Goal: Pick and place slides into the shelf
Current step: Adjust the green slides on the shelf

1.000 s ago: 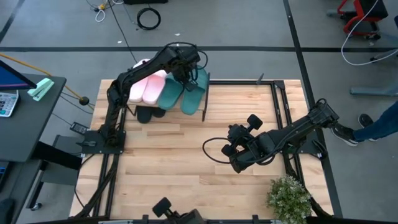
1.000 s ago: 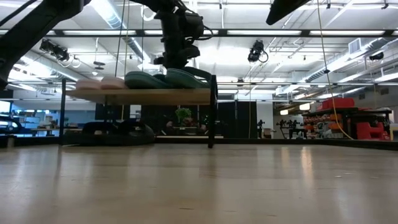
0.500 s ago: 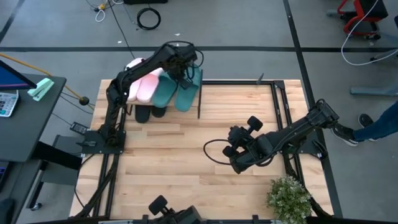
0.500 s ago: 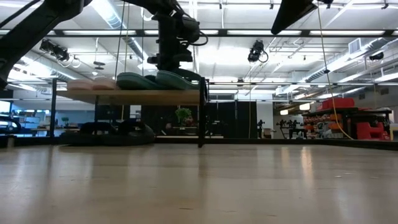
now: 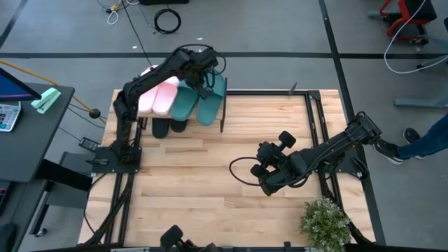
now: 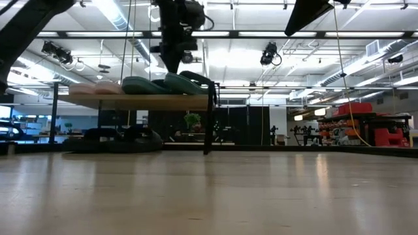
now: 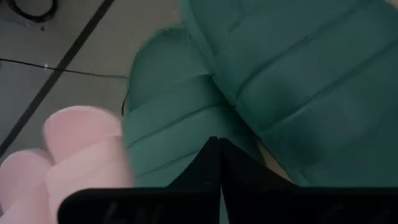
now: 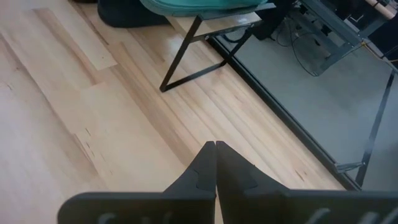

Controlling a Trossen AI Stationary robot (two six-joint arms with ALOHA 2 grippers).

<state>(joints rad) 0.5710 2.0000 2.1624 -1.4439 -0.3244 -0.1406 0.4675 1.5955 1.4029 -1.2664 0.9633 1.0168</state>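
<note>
Risen clear, left hand [image 5: 198, 82] hovers above ribbed foam teal slides [image 5: 199, 103].

Pale pink slides [image 5: 159, 96], teal green slides [image 5: 197, 103], black slides [image 5: 169, 127], light wooden shelf [image 6: 140, 101]

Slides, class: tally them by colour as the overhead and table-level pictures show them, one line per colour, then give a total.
Pale pink slides: 2
Teal green slides: 2
Black slides: 2
Total: 6

grey floor [image 5: 280, 42], ceiling strip lights [image 6: 117, 13], cables [image 5: 167, 20]
</note>
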